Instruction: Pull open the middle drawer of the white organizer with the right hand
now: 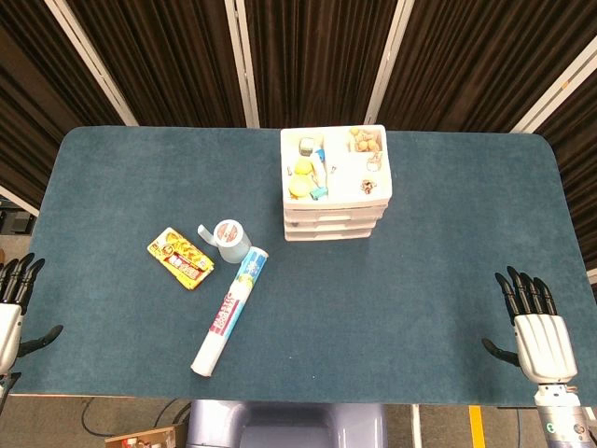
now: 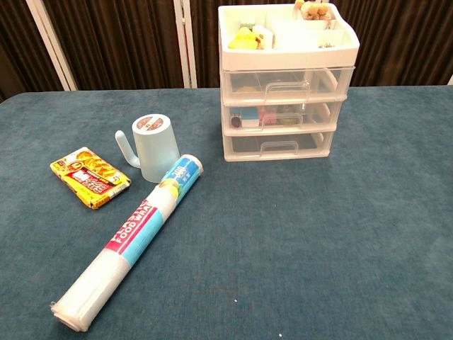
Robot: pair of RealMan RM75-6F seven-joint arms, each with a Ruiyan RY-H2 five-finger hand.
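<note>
Right hand (image 1: 539,338) at lower right of head view, fingers spread, holding nothing. Middle drawer (image 2: 278,115) closed, upper centre, handle facing forward for pulling.

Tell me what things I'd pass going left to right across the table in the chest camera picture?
Yellow snack packet → light blue cup → white organizer. The food wrap roll overlaps the packet and cup, so I left it out.
</note>
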